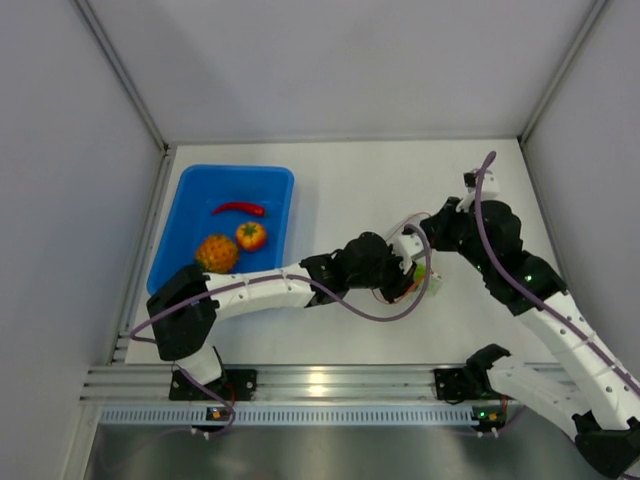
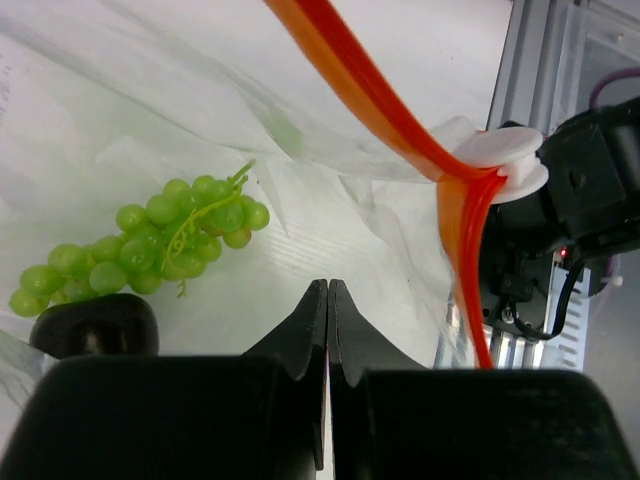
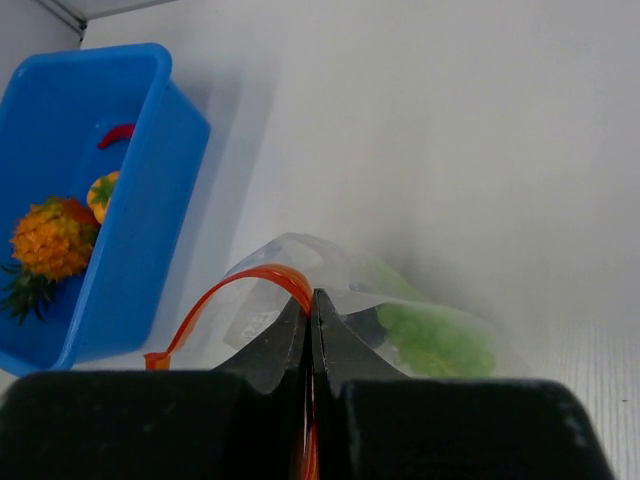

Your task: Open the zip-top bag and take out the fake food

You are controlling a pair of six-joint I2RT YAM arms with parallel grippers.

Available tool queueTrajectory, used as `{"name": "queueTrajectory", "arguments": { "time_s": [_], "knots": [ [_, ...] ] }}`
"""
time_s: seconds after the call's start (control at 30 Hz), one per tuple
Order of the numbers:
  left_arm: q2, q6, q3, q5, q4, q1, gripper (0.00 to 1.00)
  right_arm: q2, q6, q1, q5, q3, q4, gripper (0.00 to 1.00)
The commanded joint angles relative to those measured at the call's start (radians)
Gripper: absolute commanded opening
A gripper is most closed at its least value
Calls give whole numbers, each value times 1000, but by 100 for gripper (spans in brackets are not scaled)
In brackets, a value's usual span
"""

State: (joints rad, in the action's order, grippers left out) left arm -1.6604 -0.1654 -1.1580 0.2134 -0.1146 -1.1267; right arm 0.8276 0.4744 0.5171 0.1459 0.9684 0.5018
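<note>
Table (image 3: pixel 450 200); zip-top bag (image 3: pixel 330 262) partly behind right hand (image 3: pixel 312 300).

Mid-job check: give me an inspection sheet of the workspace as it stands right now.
Surface: white table, no spills seen.
Job's things: zip-top bag, mouth looks parted, orange zip strip arched; green grapes and dark piece inside. Chili, tomato and pineapple lie in the blue tray.
Clutter: nothing seen.
Grippers: left gripper shut, apparently on bag film; right gripper shut on the zip strip.
Cables: purple cable sags beneath the left arm, near the bag.
Surroundings: grey walls; aluminium rail at near edge.
</note>
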Motion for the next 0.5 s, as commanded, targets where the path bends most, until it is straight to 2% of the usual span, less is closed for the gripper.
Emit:
{"name": "queueTrajectory", "arguments": {
  "time_s": [0.0,0.3,0.47],
  "knots": [
    [-2,84,33,64,-79,-8,0,7,-16,6,11,36,-66,0],
    [16,138,103,179,-66,-8,0,-5,-178,4,-64,38,-121,0],
    [-21,148,80,196,24,-8,0,-27,-235,6,-175,44,-146,0]
  ]
}}
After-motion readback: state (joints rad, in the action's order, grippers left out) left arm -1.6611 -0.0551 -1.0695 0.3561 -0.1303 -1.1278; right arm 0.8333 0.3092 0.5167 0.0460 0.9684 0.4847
